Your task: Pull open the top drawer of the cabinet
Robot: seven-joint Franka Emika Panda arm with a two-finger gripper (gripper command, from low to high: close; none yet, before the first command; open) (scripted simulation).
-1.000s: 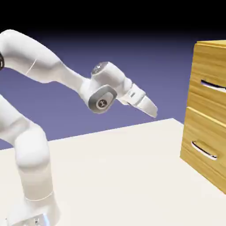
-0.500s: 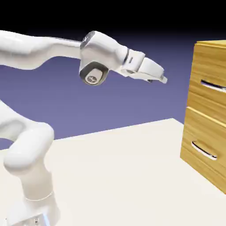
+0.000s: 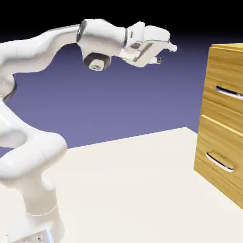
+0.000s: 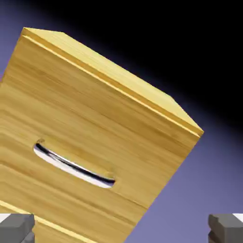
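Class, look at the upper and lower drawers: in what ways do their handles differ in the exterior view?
The upper handle runs out of the picture at the right edge, while the lower handle shows whole. The upper handle sits above the seam between the drawers, the lower one beneath it. Both are slim, silvery bars on wood-grain fronts.

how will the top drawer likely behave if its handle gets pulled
The top drawer will probably move as one stiff piece, since its front looks like a flat wooden panel. Its handle may feel a bit slippery, being smooth and shiny, but it looks rigid and its bowed bar seems unlikely to flex.
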